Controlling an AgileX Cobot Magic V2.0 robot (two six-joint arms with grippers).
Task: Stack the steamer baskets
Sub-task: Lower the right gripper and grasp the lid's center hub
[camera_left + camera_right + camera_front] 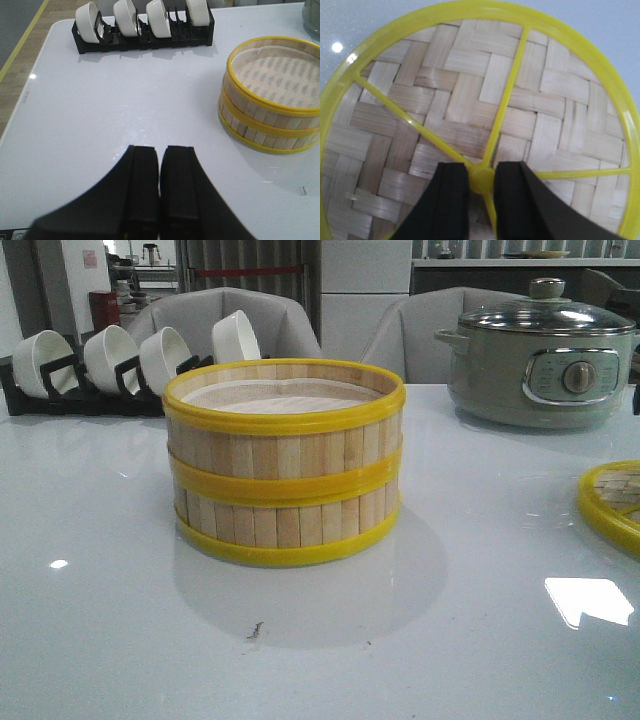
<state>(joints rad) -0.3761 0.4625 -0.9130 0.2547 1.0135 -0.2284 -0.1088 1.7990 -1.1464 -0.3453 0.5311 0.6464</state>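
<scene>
Two steamer baskets stand stacked in the middle of the white table. The upper basket [285,435] sits squarely on the lower basket [285,522], and a pale liner shows inside the top one. In the left wrist view the stack [265,115] is off to one side, apart from my left gripper [160,148], which is shut on nothing above bare table. My right gripper [482,167] hangs over the flat woven lid [470,100]. Its fingers are part open around the yellow centre knob [482,180] where the spokes meet. Neither gripper shows in the front view.
The lid's yellow rim [612,502] lies at the table's right edge. A grey electric pot [540,360] with a glass lid stands at the back right. A black rack of white bowls [100,375] runs along the back left.
</scene>
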